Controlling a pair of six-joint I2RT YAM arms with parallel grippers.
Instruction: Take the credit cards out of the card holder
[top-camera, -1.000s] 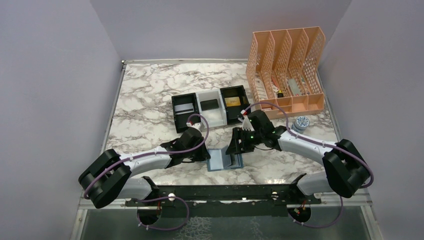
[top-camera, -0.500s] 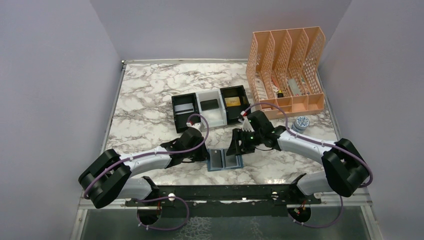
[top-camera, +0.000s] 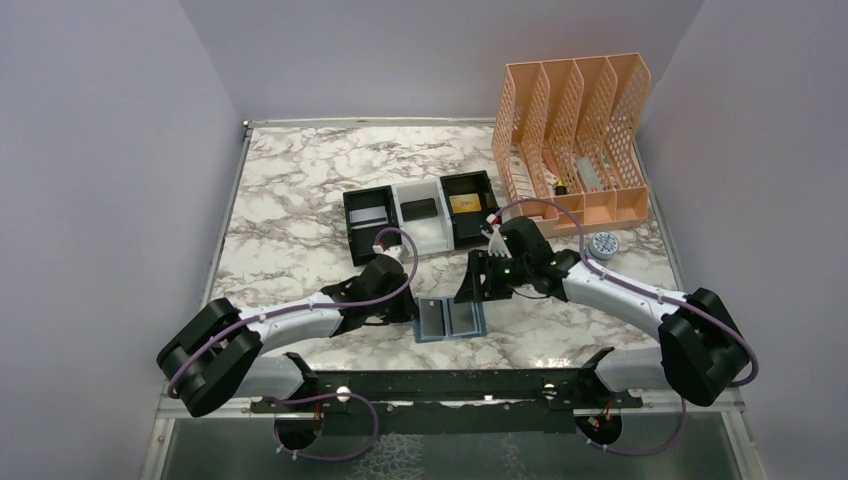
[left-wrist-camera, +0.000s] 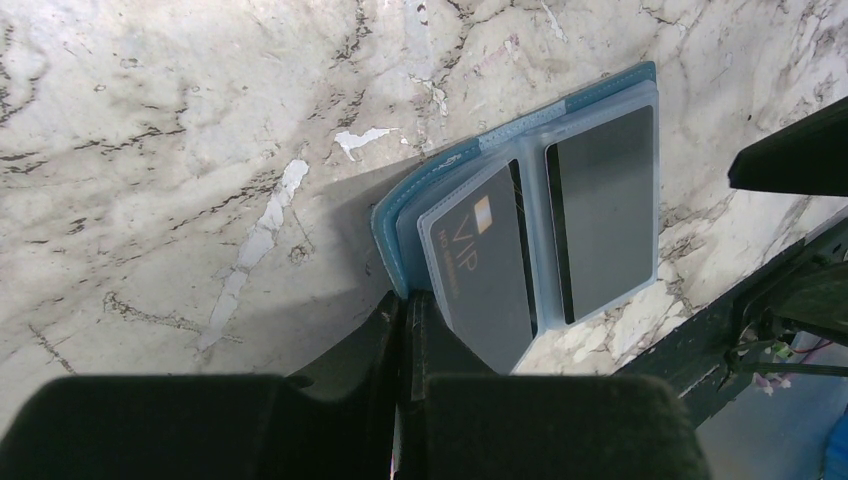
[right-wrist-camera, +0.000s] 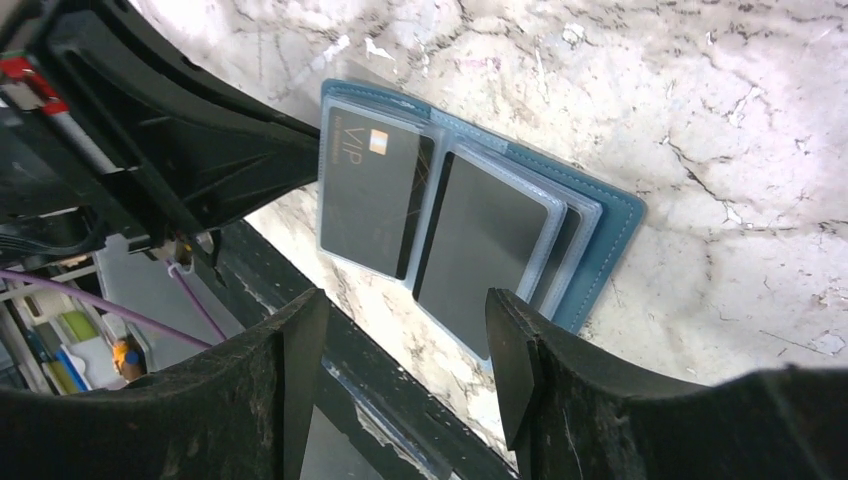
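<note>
The left claw (left-wrist-camera: 405, 330) pinches the open card holder (top-camera: 449, 319) at the near edge of the bench (top-camera: 300, 200). The right claw (right-wrist-camera: 405, 320) hangs spread above it. I think it must grip the VIP card (right-wrist-camera: 370, 195) next.

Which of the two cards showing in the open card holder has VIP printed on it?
The VIP card sits in the card holder panel beside the left pincer, with lettering and a pale chip; the plain card next to it is unmarked.

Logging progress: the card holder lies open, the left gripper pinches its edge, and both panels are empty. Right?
No, the panels are not empty. The left wrist view shows the card holder holding a VIP card in one and a plain dark card in the other. The rest holds.
</note>
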